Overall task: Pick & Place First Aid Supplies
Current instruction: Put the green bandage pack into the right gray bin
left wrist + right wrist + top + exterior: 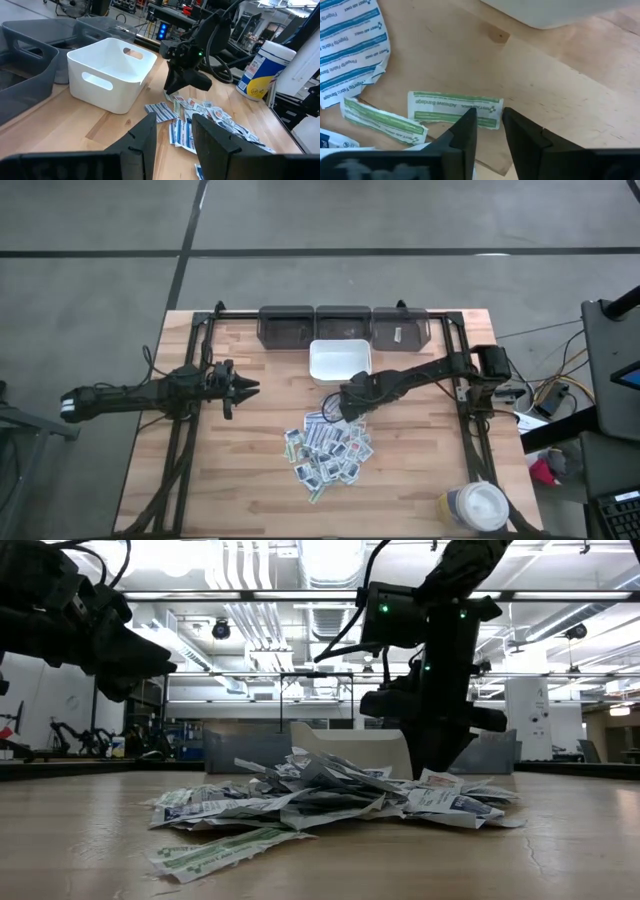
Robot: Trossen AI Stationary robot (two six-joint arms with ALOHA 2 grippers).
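The first aid supplies (328, 448) lie in a loose heap of small flat packets on the wooden table, in front of the white tray (340, 360). My right gripper (330, 408) points down at the heap's far right edge, open with a narrow gap. In the right wrist view its fingers stand over the one end of a green-printed strip (455, 107) that lies flat on the wood. A second green strip (382, 120) and blue-striped packets (347, 45) lie beside it. My left gripper (250, 387) waits open above the table's left part, pointing at the heap. My right gripper comes from above, pointing down, with one fingertip (467, 127) on either side of the green strip's end (490, 111). The strip lies flat on the table. I cannot tell whether the fingertips touch it.
Three dark grey bins (345, 323) stand in a row along the far edge behind the tray. A round white-lidded jar (478, 508) stands at the near right corner. Bare wood lies to the left of the heap (240, 470).
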